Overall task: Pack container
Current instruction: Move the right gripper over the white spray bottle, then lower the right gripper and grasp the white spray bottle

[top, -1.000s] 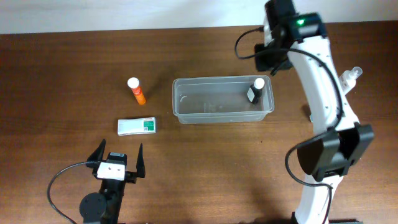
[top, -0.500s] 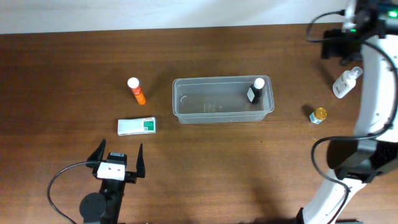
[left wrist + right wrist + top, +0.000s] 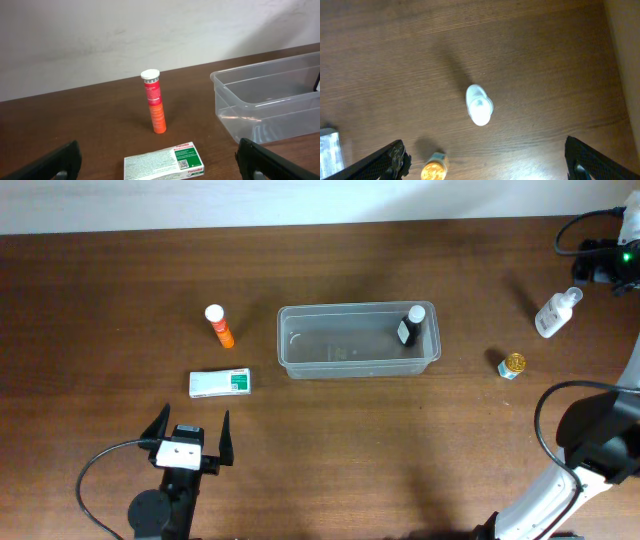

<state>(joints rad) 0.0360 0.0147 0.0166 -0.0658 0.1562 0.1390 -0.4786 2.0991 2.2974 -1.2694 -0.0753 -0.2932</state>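
The left claw (image 3: 192, 423) is seen well above the wooden table (image 3: 90, 300), its two fingers spread wide with nothing between them. Just ahead of the fingertips, a white-and-green carton (image 3: 164, 161) is laid flat. Farther ahead, an orange tube (image 3: 154, 102) with a white cap is stood upright, apart from the carton. Ahead and off to this claw's right, the container (image 3: 260, 97) is found resting on the table, well apart from the fingers. A small dark bottle (image 3: 409, 327) with a white cap is stood upright inside it, at the end farthest from this claw.

The right claw (image 3: 492, 162) is held high above the table, beyond that far end of the container. Its fingers are likewise parted wide, and nothing is gripped. Almost directly below it, a white spray bottle (image 3: 479, 105) is viewed from the top. Close to one fingertip in the wrist view, a small gold-capped jar (image 3: 434, 168) is seen, standing apart from the spray bottle.
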